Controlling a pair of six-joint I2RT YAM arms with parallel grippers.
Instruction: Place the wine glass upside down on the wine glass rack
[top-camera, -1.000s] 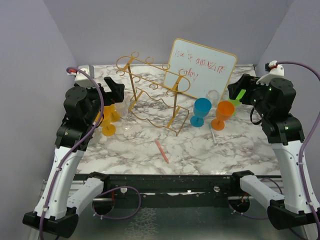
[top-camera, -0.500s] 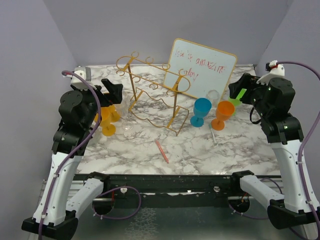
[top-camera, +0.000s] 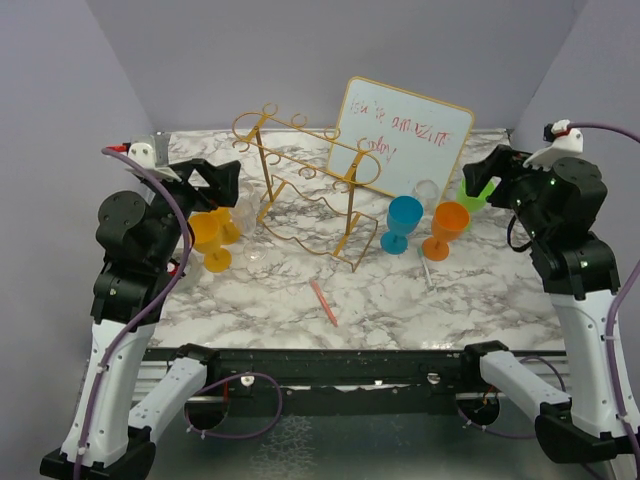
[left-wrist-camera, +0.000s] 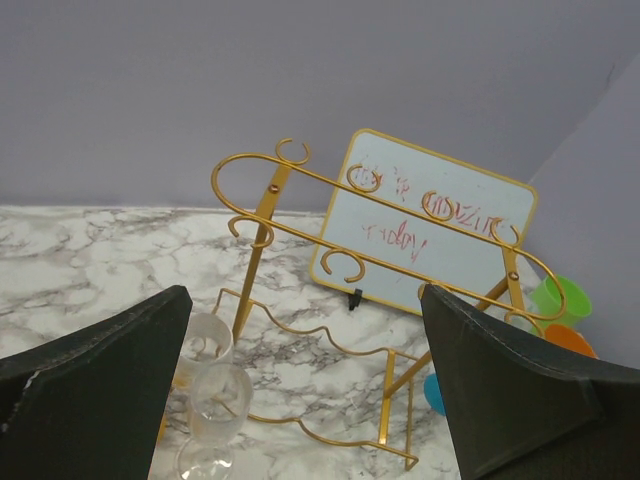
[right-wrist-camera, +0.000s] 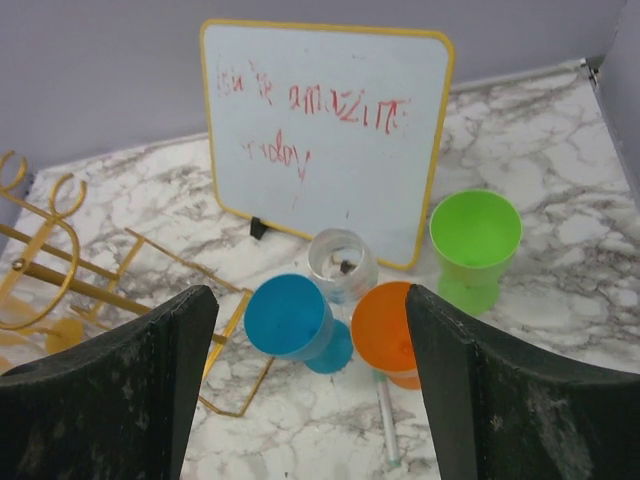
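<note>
Wine glass rack (left-wrist-camera: 262, 235) stood empty; L gripper (left-wrist-camera: 305, 295) had backed off from the clear wine glasses (left-wrist-camera: 220, 395) (none grabbed), spread wide like the R gripper (right-wrist-camera: 308, 295), both holding nothing.

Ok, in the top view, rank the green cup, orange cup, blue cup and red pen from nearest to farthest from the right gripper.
Measured from the right gripper:
1. Green cup, at the far right, directly at the gripper.
2. Orange cup, just left of the green one and nearer the front.
3. Blue cup, left of the orange cup.
4. Red pen, mid-table, toward the front edge.
</note>
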